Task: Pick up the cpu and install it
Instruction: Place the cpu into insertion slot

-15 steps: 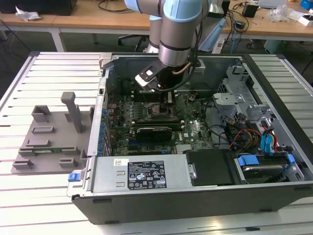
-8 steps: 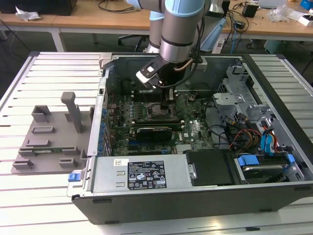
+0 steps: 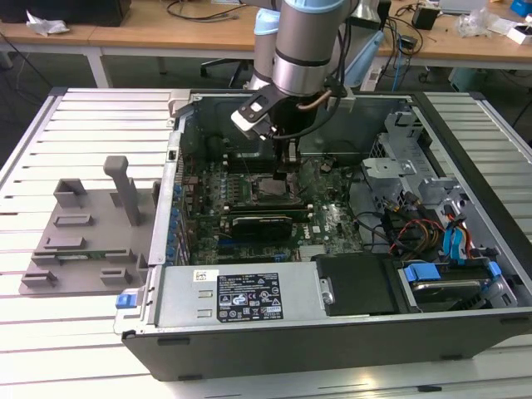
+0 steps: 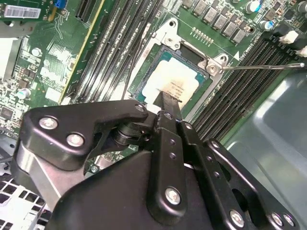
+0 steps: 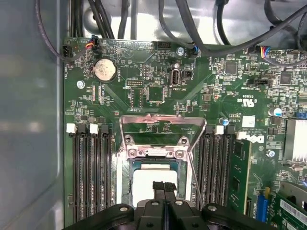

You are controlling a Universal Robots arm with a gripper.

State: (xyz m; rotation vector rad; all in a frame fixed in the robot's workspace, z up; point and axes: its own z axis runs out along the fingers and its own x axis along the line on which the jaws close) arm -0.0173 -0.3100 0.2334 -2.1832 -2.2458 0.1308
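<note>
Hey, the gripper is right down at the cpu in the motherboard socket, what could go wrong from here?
One: the gripper is at the cpu, which lies in the socket; whether it sits flat is unclear, so pressing might damage either. Two: the thin metal lever runs close beside the socket and might snag the gripper. Three: the hinged load plate stands open nearby and may get knocked.
</note>
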